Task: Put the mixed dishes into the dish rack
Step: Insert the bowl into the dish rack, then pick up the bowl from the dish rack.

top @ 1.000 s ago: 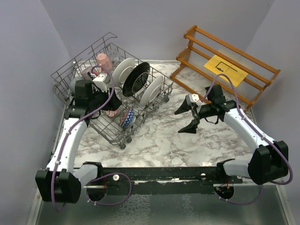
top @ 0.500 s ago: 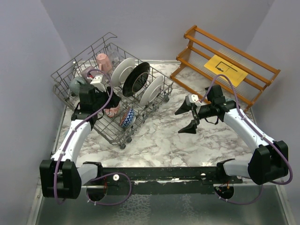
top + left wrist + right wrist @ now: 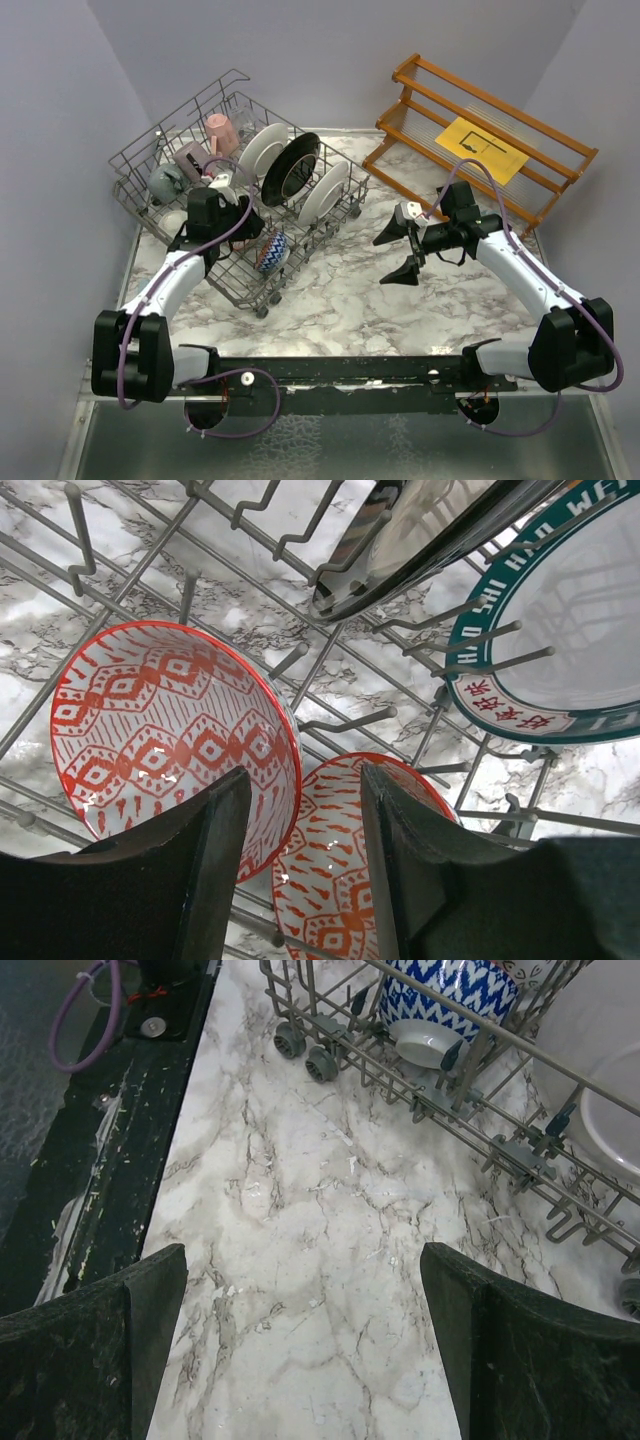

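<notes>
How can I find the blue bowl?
Look at the big grey wire dish rack on the left of the table. At its near edge a bowl stands on its side; it alone has blue zigzags, while the red bowl sits beside it.

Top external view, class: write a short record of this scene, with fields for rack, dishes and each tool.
Rack: grey wire dish rack on the marble table, left side
Plates: black-rimmed plate upright between white plates
Bowls: one red patterned bowl and a blue patterned bowl, in the rack
Mugs: pink mug, mauve mug, grey-teal mug, rack's far-left end
Left tool: open, empty, at the red bowl's rim
Right tool: open wide, empty, above bare marble by the rack
</notes>
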Action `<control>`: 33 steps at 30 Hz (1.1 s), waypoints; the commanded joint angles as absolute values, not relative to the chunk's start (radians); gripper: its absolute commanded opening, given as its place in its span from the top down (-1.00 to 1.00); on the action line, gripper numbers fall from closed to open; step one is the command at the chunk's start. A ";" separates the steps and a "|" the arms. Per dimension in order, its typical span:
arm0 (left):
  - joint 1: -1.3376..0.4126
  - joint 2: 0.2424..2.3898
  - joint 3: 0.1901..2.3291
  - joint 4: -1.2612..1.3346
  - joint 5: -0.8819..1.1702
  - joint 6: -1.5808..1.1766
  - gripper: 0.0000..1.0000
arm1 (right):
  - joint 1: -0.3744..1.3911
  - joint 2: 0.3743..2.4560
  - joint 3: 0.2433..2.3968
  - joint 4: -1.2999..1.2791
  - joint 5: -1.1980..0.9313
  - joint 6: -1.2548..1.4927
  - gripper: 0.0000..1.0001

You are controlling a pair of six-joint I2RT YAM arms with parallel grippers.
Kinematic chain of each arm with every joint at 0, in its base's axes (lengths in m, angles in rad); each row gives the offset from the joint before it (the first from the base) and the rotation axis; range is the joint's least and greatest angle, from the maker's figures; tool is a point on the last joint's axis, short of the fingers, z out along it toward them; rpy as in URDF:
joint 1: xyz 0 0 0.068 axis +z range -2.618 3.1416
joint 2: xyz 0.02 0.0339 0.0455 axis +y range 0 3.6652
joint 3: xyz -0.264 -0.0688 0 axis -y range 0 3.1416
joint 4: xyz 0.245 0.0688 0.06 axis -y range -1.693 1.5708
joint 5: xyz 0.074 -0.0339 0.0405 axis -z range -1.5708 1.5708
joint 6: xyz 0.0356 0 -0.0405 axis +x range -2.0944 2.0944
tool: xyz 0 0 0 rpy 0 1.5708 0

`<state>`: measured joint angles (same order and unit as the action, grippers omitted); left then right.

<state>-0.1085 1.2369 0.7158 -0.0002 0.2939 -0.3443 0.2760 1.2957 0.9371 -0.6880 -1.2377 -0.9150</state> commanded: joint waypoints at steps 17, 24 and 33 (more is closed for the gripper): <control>-0.179 1.348 0.825 -0.088 0.194 -0.238 1.00 | 0.279 1.298 0.930 -0.686 -1.212 -0.933 -1.00; -0.178 1.241 0.873 -0.173 0.182 -0.224 1.00 | 0.279 1.296 0.931 -0.687 -1.210 -0.936 -1.00; -0.178 1.138 0.967 -0.286 0.181 -0.195 1.00 | 0.279 1.295 0.932 -0.688 -1.211 -0.938 -1.00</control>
